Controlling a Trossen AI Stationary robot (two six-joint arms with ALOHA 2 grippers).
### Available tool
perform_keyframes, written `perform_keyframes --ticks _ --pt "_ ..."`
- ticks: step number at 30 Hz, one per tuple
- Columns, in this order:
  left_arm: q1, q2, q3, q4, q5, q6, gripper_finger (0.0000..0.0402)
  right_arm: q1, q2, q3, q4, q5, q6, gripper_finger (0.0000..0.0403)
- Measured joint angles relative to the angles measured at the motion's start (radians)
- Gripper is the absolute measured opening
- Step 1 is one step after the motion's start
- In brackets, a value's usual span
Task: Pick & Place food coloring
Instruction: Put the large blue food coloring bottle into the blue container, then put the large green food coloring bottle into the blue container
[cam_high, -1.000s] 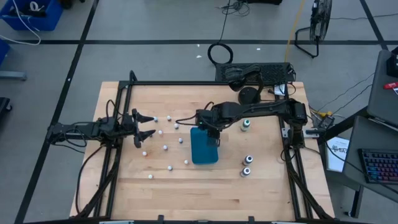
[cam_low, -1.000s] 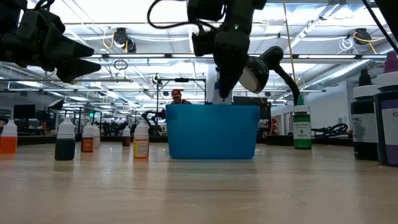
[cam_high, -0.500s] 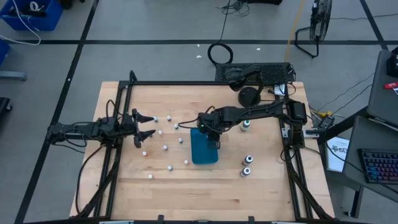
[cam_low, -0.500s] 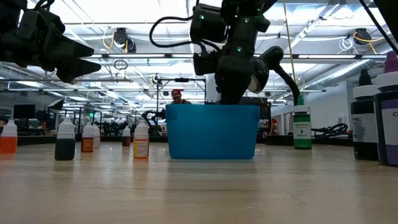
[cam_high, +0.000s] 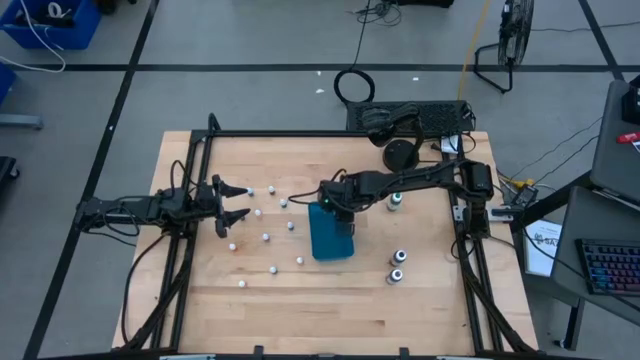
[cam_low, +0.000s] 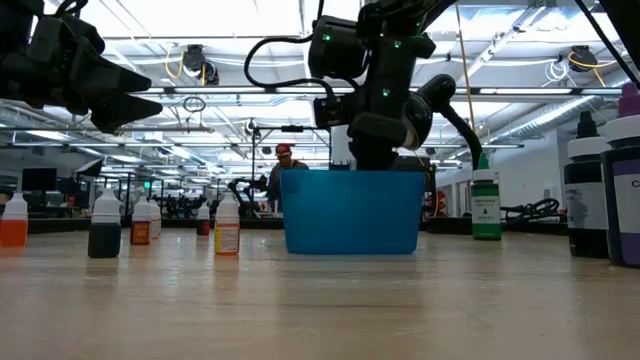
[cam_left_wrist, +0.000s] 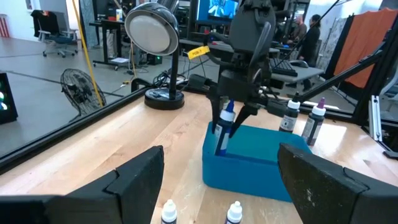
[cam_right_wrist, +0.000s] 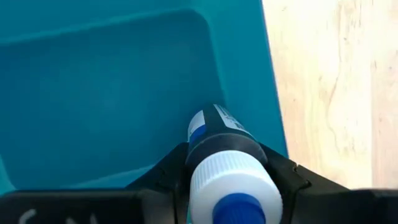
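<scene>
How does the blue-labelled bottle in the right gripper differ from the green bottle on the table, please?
The blue-labelled bottle is clamped in the right gripper over the teal box; the green bottle stands free on the wooden table. One label is blue, the other green. Both are small bottles.

The right arm reaches from the right edge of the counter toward its middle, bent at the elbow, with the wrist turned downward. The right gripper (cam_left_wrist: 229, 127) points down and its jaws are closed on a bottle (cam_right_wrist: 225, 167). The left arm lies low at the left edge; the left gripper (cam_high: 232, 202) has its jaws spread wide.
</scene>
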Motion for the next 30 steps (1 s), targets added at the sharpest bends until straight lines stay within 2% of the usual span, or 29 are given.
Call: perform_keyframes --ticks 3,8,12,18,23,28,30 --pt "0.0 0.0 0.0 0.0 0.0 0.0 0.0308 0.002 0.0 0.0 0.01 -0.001 0.002 0.013" --pt "0.0 0.0 0.0 0.0 0.0 0.0 0.0308 0.003 0.0 0.0 0.016 0.0 0.024 0.0227" --pt "0.0 0.0 0.0 0.0 0.0 0.0 0.0308 0.003 -0.009 0.0 0.022 0.0 0.037 0.0271" --pt "0.0 0.0 0.0 0.0 0.0 0.0 0.0308 0.004 -0.07 0.002 0.008 0.001 0.059 0.0282" --pt "0.0 0.0 0.0 0.0 0.0 0.0 0.0308 0.004 -0.195 0.002 -0.058 0.03 0.117 0.0273" --pt "0.0 0.0 0.0 0.0 0.0 0.0 0.0308 0.001 -0.342 0.003 -0.285 0.174 0.236 0.0266" --pt "0.0 0.0 0.0 0.0 0.0 0.0 0.0308 -0.014 -0.386 0.003 -0.387 0.191 0.317 0.0265"
